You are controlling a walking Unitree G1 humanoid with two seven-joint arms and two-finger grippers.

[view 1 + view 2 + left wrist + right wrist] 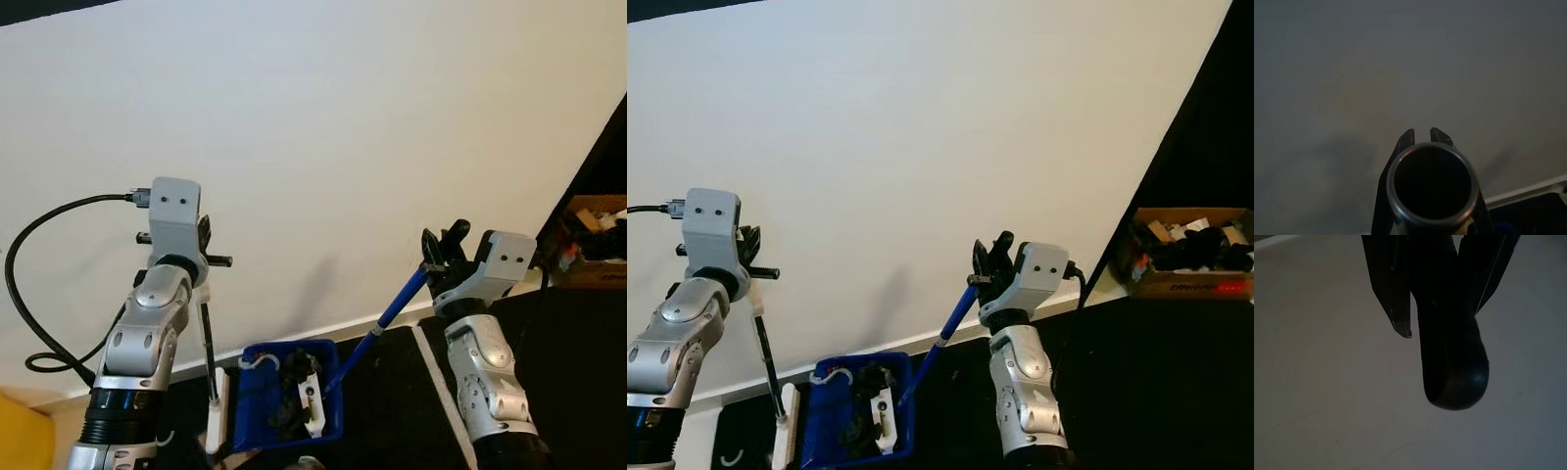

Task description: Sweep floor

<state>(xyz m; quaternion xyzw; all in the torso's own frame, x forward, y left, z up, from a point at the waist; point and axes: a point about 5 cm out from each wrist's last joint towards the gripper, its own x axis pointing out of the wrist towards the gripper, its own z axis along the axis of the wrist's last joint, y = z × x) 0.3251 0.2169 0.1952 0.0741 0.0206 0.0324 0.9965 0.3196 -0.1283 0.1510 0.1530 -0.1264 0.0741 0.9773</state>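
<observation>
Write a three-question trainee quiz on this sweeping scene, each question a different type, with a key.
1. True or false: the right pincer holds the blue broom handle.
2. Multiple choice: the dark debris lies (a) inside the blue dustpan, (b) on the cardboard box, (c) on the wall.
3. Fill in: the left pincer grips the dustpan's upright ____ handle.

Key: 1 true; 2 a; 3 black.
</observation>
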